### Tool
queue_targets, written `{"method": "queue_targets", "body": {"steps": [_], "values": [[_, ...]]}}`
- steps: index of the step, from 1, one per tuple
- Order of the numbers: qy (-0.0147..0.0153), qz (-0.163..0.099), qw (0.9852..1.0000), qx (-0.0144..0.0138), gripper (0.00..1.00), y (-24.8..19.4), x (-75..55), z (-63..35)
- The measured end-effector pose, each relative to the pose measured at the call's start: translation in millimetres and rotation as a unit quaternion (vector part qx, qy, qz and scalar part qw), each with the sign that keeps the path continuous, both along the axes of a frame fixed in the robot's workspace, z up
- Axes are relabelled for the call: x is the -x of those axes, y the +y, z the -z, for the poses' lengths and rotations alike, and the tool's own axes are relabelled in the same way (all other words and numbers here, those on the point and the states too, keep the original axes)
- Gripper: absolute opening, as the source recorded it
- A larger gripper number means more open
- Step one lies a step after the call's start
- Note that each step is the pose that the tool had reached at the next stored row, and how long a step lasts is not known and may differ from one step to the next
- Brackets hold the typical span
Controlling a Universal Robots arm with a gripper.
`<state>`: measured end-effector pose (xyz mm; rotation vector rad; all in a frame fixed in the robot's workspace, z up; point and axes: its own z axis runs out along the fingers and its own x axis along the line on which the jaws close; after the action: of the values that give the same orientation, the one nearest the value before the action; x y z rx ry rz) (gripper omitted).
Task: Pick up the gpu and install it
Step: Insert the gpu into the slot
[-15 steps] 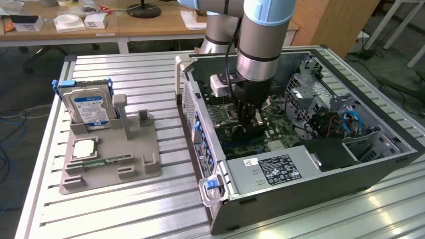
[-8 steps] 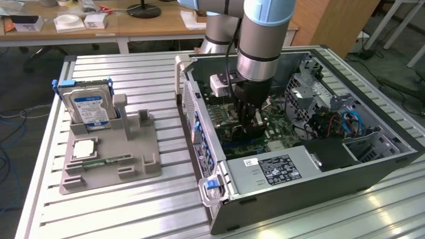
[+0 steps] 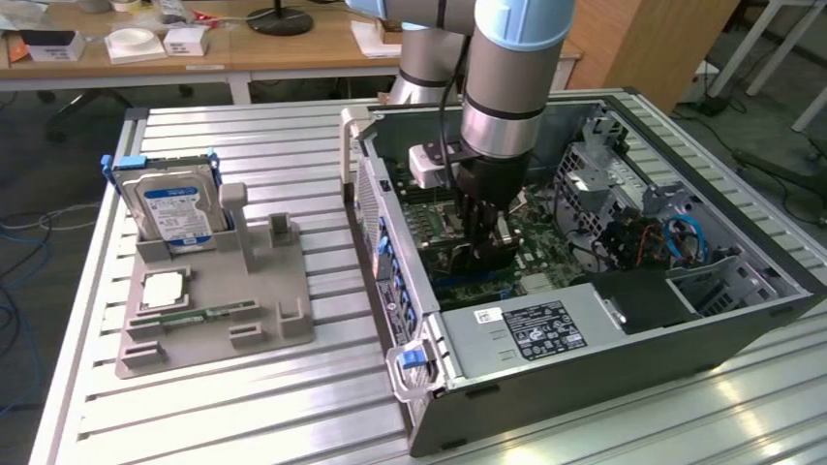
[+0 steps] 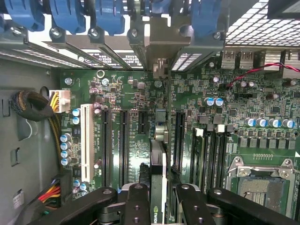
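a: what sits closest to the lens?

b: the gripper (image 4: 161, 199). its black fingers (image 4: 139, 204) pinch the gpu (image 4: 157, 173) from both sides. the card shows edge-on between them, with a green logo on that edge.

a: where is the card, then?

b: inside the open computer case (image 3: 556, 329). it stands upright over the green motherboard (image 4: 126, 93), among the long black slots (image 4: 123, 140). its far end reaches toward the row of blue clips (image 4: 110, 14). i can't tell whether it is seated in a slot.

a: and from the exterior view?

b: the arm (image 3: 517, 77) drops in from twelve o'clock to the middle of the case. at nine o'clock from the case, a grey holder (image 3: 265, 315) lies on the slatted table (image 3: 259, 136), apart from the case. a hard drive (image 3: 174, 208) with a blue-white label stands upright at the holder's eleven o'clock corner. at six o'clock from the drive lies a square silver chip (image 3: 168, 289). just past it, a narrow green memory stick (image 3: 207, 316) lies flat.
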<state>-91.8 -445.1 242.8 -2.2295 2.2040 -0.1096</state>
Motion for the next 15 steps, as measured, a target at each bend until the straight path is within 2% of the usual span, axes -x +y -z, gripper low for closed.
{"method": "queue_targets", "body": {"steps": [5, 15], "values": [[0.0000, 0.000, 1.0000, 0.0001, 0.26, 0.3, 0.0, 0.5], [0.0000, 0.000, 1.0000, 0.0003, 0.26, 0.2, 0.1, 7.6]]}}
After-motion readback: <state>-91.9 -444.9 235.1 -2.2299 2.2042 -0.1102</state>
